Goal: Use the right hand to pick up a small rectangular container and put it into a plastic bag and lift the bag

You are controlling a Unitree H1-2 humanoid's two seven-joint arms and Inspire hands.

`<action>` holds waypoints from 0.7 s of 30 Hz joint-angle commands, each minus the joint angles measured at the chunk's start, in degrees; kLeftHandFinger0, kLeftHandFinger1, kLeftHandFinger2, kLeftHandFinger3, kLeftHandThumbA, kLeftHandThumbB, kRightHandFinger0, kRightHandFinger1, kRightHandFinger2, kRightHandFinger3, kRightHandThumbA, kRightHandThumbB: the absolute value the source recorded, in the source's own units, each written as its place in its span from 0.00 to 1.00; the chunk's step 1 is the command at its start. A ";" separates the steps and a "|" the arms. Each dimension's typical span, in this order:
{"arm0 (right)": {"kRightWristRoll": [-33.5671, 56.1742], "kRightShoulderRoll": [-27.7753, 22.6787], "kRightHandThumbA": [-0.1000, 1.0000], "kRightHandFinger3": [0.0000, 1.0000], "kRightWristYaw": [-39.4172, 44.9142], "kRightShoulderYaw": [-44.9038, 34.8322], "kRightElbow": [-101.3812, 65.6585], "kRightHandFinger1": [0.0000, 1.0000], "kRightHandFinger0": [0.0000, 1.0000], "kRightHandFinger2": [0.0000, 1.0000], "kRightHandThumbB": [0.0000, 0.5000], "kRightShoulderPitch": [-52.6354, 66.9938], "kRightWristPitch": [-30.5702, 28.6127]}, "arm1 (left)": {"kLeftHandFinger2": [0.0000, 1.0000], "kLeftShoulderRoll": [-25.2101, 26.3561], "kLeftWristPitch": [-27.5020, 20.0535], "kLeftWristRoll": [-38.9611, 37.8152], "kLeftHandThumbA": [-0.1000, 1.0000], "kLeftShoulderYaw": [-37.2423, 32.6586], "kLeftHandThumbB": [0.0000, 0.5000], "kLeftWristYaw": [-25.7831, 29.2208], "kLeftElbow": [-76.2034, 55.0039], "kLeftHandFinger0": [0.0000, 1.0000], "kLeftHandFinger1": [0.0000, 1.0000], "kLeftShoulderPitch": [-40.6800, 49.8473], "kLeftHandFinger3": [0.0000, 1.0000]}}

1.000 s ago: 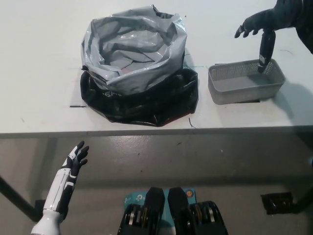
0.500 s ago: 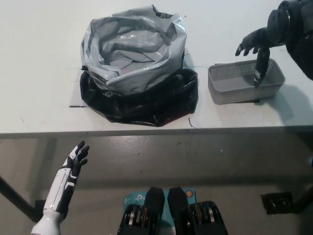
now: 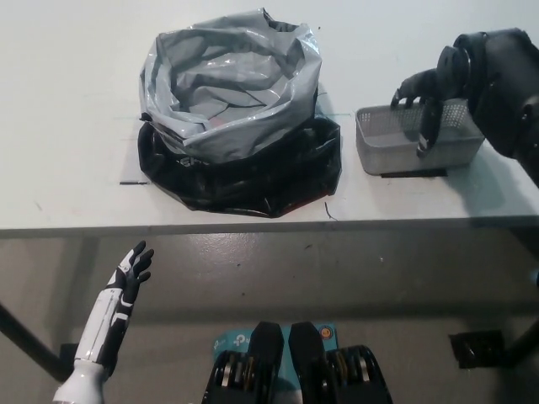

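A small grey mesh rectangular container point(image 3: 389, 141) stands on the white table point(image 3: 67, 126) at the right. My black right hand point(image 3: 434, 97) reaches down over its far right part, fingers curled over the rim and one finger down its front wall; the container looks slightly tipped. A grey plastic bag point(image 3: 227, 84) sits open-mouthed at the table's middle, resting on a crumpled black bag point(image 3: 253, 181). My white left hand point(image 3: 128, 282) hangs at the lower left below the table edge, open, holding nothing.
The table's front edge point(image 3: 269, 225) runs across the middle of the picture, with grey floor below it. Bare tabletop lies left of the bags and between the bags and the container.
My right hand has come down and toward me over the container and curled its fingers on the rim. The container has shifted slightly left. The left hand has not moved.
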 commanded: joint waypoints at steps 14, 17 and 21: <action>-1.10 2.06 0.82 1.00 -9.71 -2.58 4.95 1.00 1.00 1.00 1.00 -1.78 -3.00 | 1.00 1.49 -1.60 -0.15 1.00 0.07 0.47 -0.49 -1.91 1.00 1.00 -1.78 1.00; -1.63 2.08 0.84 1.00 -10.29 -2.04 5.69 1.00 1.00 1.00 1.00 -1.71 -4.24 | 1.00 1.57 -1.41 -0.06 1.00 0.09 0.49 -0.45 -1.82 1.00 1.00 -1.93 1.00; -1.09 2.19 0.82 1.00 -11.03 -2.61 6.83 1.00 1.00 1.00 1.00 -0.91 -4.18 | 1.00 1.62 -1.24 -0.09 1.00 0.14 0.48 -0.45 -1.73 1.00 1.00 -2.16 1.00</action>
